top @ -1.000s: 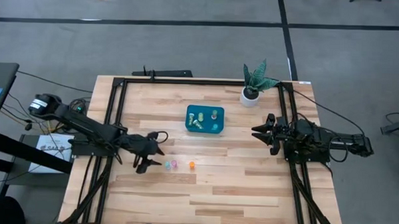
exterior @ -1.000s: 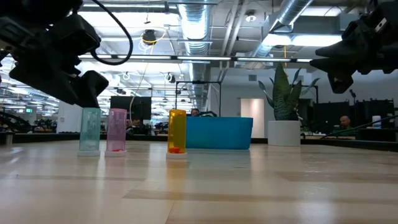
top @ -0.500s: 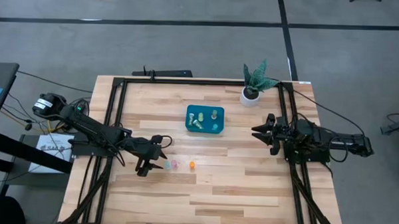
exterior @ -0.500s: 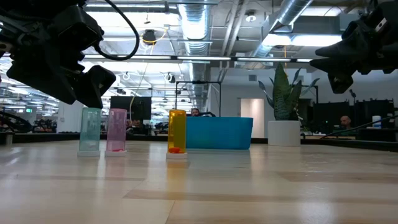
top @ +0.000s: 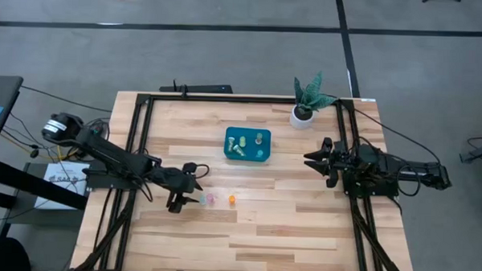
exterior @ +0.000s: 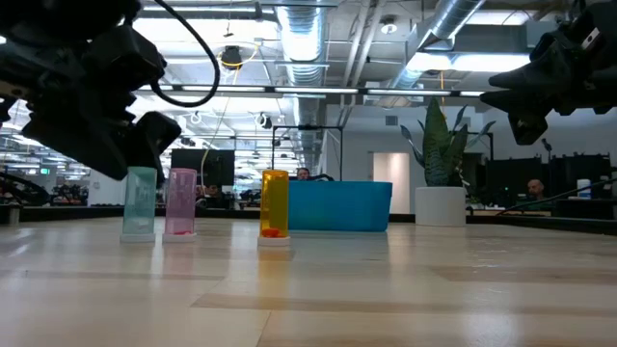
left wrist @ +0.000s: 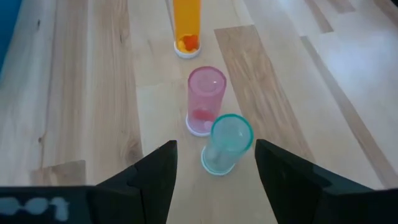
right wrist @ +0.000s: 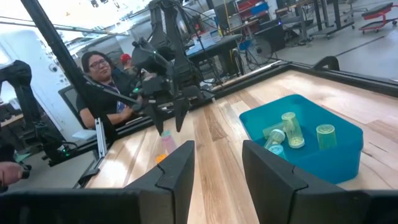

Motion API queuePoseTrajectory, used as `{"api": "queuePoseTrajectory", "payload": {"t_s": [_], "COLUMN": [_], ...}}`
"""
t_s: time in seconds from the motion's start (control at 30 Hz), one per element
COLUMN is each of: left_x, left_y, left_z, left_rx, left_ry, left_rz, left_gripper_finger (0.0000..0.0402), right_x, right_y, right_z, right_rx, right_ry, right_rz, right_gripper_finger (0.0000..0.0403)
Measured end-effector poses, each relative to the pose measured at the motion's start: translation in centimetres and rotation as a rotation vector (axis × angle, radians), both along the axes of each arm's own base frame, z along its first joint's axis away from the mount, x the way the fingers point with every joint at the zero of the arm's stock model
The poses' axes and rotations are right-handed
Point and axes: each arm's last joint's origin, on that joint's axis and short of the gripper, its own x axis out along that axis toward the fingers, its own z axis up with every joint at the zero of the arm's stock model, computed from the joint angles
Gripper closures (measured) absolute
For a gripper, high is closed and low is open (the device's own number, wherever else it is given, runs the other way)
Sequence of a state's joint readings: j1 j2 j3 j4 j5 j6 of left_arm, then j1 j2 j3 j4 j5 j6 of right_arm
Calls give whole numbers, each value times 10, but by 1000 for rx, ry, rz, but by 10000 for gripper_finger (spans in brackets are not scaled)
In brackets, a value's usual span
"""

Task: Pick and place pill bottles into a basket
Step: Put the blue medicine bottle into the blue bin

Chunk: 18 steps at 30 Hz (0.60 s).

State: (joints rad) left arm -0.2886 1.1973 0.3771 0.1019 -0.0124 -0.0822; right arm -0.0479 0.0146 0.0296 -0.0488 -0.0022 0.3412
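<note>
Three pill bottles stand upright in a row on the table: a teal one (top: 202, 199) (left wrist: 227, 142), a pink one (top: 211, 199) (left wrist: 204, 99) and an orange one (top: 231, 199) (left wrist: 186, 26). The teal-blue basket (top: 248, 144) holds several more bottles (right wrist: 291, 129). My left gripper (top: 189, 190) is open, just left of the teal bottle and above the table; its fingers stand on either side of the bottle without touching it. My right gripper (top: 311, 160) is open and empty, right of the basket.
A white pot with a green plant (top: 305, 105) stands at the far right of the table, beyond the basket. A black frame (top: 137, 132) runs along the table's edges. People sit in the room beyond the table (right wrist: 102, 87).
My left gripper has gone toward the table's right edge, closer to the teal bottle, and come down a little. The bottles have stayed where they were.
</note>
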Motion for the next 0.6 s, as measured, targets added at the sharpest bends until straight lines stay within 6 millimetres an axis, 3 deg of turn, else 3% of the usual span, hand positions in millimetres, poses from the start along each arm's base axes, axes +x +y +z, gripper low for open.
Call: {"api": "queuePoseTrajectory", "payload": {"t_s": [0.4, 0.6], "left_x": [7, 6], "left_y": [-2, -3], "left_z": [-4, -4], "left_rx": [-30, -84], "left_ry": [-20, -2], "left_rz": [36, 15], "left_gripper_finger": [201, 255], "right_x": [0, 0], "right_y": [0, 0], "right_z": [0, 0], "right_rx": [0, 0], "right_ry": [0, 0], "right_rz": [0, 0], "right_gripper_finger": [274, 275]}}
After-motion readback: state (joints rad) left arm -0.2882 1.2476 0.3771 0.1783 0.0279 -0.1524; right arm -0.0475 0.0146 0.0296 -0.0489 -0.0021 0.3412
